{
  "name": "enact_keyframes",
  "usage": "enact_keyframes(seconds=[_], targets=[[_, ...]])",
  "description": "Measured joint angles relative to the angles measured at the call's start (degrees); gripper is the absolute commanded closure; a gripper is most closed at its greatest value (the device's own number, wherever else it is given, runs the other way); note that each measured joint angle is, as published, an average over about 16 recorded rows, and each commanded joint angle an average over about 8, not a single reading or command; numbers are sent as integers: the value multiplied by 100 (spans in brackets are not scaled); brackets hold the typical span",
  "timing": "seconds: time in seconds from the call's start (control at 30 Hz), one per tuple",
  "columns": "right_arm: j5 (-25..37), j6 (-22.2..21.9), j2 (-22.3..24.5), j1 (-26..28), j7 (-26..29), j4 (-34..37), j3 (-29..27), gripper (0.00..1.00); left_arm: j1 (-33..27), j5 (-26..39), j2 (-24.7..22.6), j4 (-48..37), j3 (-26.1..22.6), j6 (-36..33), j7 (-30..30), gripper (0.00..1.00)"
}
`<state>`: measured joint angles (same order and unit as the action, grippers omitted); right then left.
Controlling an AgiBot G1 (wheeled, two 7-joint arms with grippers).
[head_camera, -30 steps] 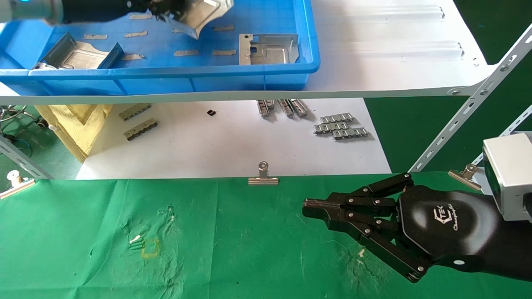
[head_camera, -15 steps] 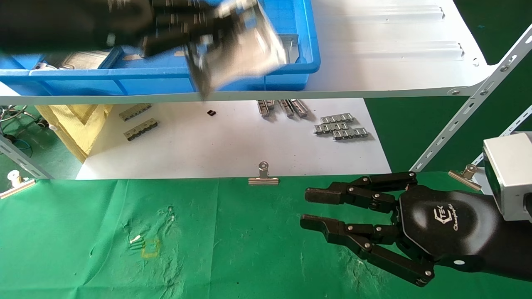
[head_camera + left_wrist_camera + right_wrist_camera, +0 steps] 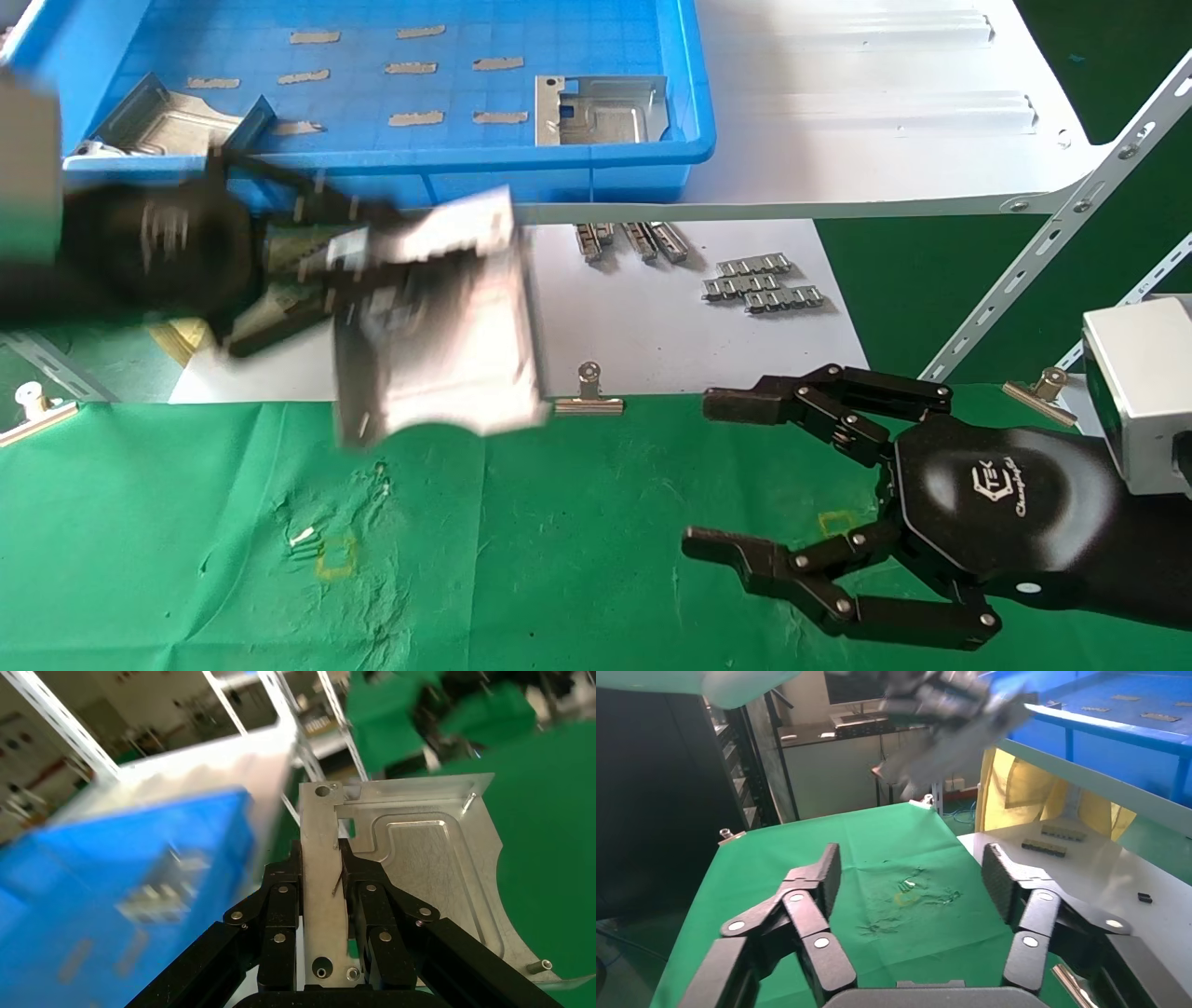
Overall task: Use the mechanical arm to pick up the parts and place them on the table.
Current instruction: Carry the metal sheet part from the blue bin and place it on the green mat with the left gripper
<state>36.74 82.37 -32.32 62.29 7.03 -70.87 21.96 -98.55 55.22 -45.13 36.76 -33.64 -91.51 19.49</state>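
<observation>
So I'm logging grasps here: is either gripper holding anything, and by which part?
The left gripper holds a sheet-metal part, pinched across its bent side flange. The right gripper is open above the green table, holding nothing.

My left gripper (image 3: 363, 270), clamped on a plate (image 3: 438, 326), hangs over the green table (image 3: 577, 559) whose cloth lies open from 6 to 8 o'clock, while my spread right gripper (image 3: 736, 485) blocks 4 o'clock.
</observation>
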Motion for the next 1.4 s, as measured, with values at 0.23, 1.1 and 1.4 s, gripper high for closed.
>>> enact_keyframes(seconds=[0.23, 1.1, 1.4], targets=[[0, 0, 0, 0, 0, 0, 0, 0, 326, 183, 458, 286, -655, 52, 543, 100], [0, 0, 0, 0, 0, 0, 0, 0, 17, 1163, 69, -1166, -2291, 70, 1951, 97], [0, 0, 0, 0, 0, 0, 0, 0, 92, 968, -68, -1656, -2555, 83, 2148, 100]])
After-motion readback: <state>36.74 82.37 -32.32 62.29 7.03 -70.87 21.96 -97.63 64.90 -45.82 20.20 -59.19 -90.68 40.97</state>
